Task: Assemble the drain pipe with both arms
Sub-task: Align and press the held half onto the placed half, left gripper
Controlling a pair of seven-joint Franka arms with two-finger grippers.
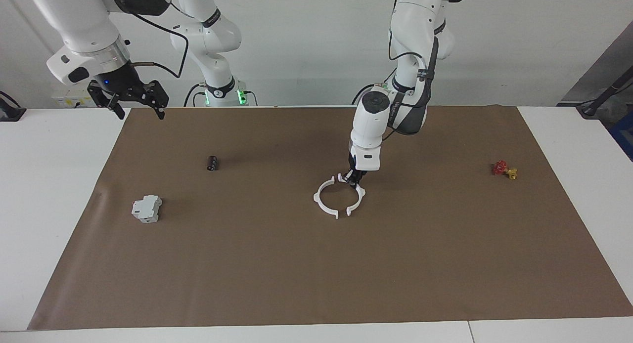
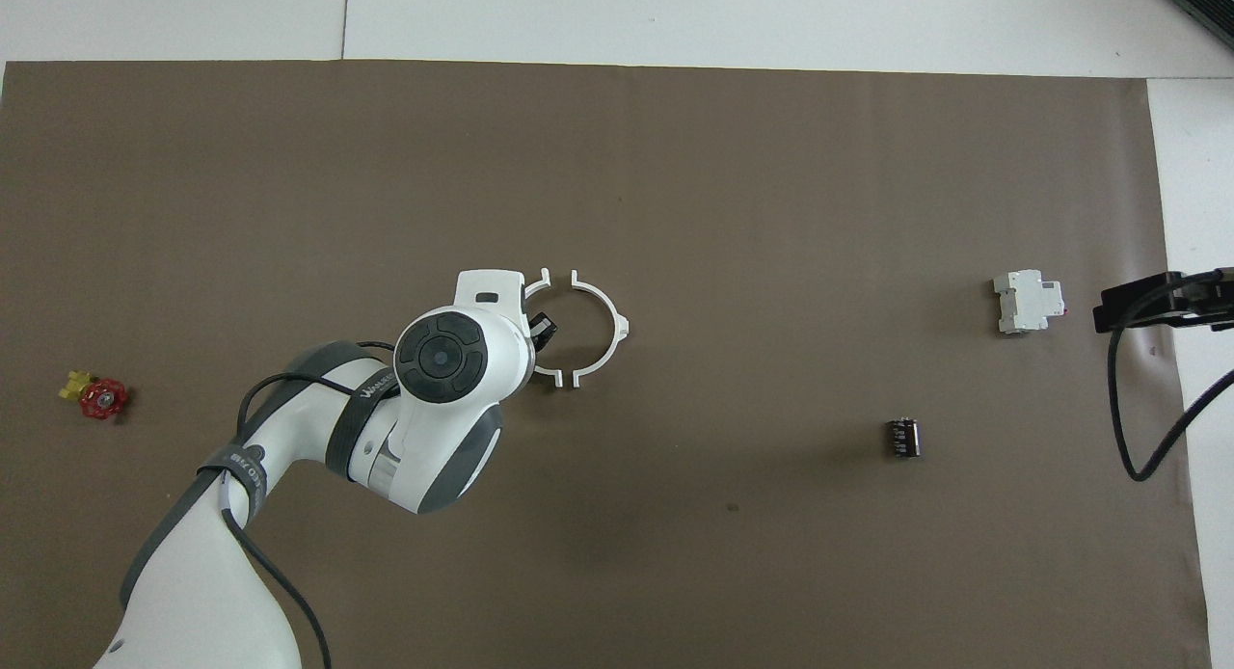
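White plastic half-rings sit mid-mat, almost closed into one ring. Left gripper is clamped on the half toward the left arm's end, the held half-ring, low at the mat. Free half-ring lies flat just beside it, toward the right arm's end. End tabs face each other at both seams, with a thin gap at each in the overhead view, so not yet mated by my read.

Step in hand: seat the held half against the free one. To do it well, keep the held piece flat on the brown mat, line up both tab pairs at once, and push straight along the mat toward the free half. The free half is unrestrained and light, so it will likely skid on the paper; bracing by the other arm looks needed. An uneven push risks closing one seam and opening the other.

Nearer the robots than the ring toward the right arm's end: small black cylinder, ribbed-looking, lying on its side. Grey-white block, boxy, hard plastic. Red-and-yellow valve sits well apart toward the left arm's end.

Right gripper waits raised over the mat's edge at its own end, fingers spread, holding nothing.

Half-rings: thin, rigid-looking, smooth, semicircular, small nubs on the outer curve. Mat is matte paper.
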